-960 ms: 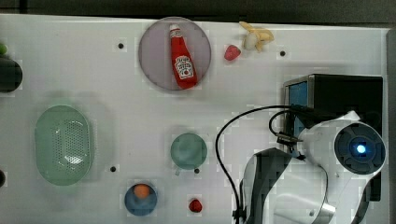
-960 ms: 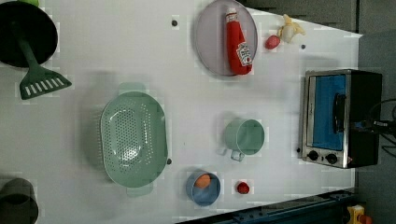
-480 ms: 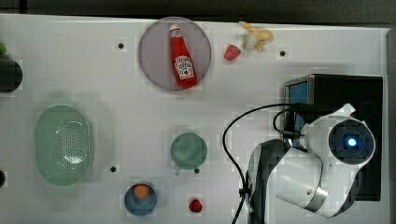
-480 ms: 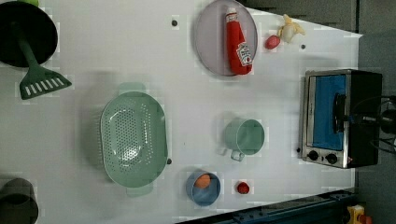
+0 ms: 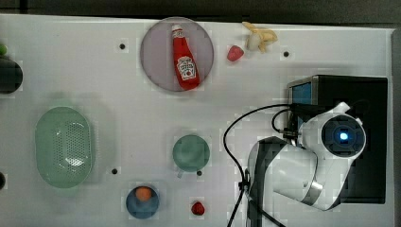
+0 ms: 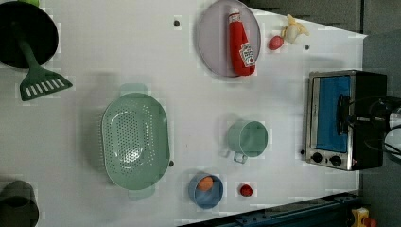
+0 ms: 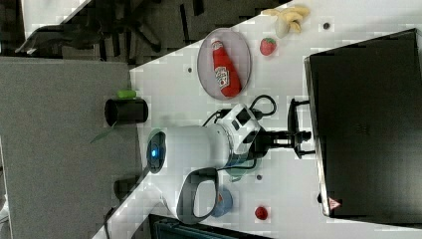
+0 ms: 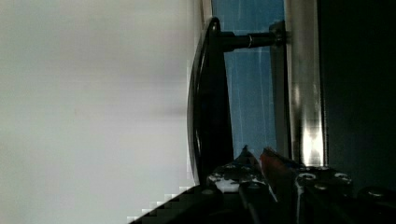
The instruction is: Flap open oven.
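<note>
The oven (image 5: pixel 352 92) is a black box with a silver front frame (image 8: pixel 303 93), standing at the top view's right edge. Its blue-tinted glass door (image 6: pixel 333 113) is closed flat against the frame. The dark curved handle (image 8: pixel 210 93) stands off the glass on a post. My gripper (image 8: pixel 256 154) has its two fingertips close together with nothing between them, beside the handle on the glass side. From the right view, the gripper (image 7: pixel 302 134) reaches through the handle's loop toward the oven (image 7: pixel 368 124). The gripper (image 6: pixel 347 118) sits over the door's middle in the left view.
A green mug (image 5: pixel 190 152) stands just left of the arm in the top view. A ketchup bottle (image 5: pixel 185 59) lies on a grey plate. A green colander (image 5: pixel 64 146), a blue bowl (image 5: pixel 142 201), a banana (image 5: pixel 259 38) and a black cable (image 5: pixel 236 127) are nearby.
The arm has moved mainly down, lowering the gripper beside the oven's handle. The door has not moved.
</note>
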You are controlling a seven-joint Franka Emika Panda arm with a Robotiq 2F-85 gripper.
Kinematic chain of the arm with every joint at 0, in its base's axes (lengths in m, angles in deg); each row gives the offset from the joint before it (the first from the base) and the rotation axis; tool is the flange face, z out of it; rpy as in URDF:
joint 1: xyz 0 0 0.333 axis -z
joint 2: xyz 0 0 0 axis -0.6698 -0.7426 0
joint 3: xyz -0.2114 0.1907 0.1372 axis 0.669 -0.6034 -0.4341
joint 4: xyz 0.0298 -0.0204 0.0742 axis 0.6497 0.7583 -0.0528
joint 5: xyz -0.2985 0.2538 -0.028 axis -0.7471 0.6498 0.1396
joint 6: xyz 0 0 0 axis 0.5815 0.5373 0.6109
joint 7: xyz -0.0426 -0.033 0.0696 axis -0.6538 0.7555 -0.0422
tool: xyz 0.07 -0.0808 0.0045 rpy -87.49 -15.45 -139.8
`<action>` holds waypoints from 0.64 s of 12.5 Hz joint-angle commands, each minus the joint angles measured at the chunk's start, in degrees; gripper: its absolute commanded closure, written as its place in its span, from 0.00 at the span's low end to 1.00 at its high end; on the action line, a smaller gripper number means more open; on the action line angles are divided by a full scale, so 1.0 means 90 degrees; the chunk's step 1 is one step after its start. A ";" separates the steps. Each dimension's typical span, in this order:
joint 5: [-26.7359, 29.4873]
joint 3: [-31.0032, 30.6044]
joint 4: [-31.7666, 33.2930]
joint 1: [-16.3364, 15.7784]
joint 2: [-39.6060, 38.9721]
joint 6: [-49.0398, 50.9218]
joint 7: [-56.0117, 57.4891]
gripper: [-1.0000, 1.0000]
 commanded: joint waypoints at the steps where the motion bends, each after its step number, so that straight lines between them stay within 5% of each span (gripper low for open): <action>1: -0.0079 -0.0226 0.0024 -0.0138 -0.0071 -0.0113 0.0158 0.83; 8: -0.1615 -0.0874 0.0268 -0.0533 -0.0367 -0.0074 -0.2198 0.83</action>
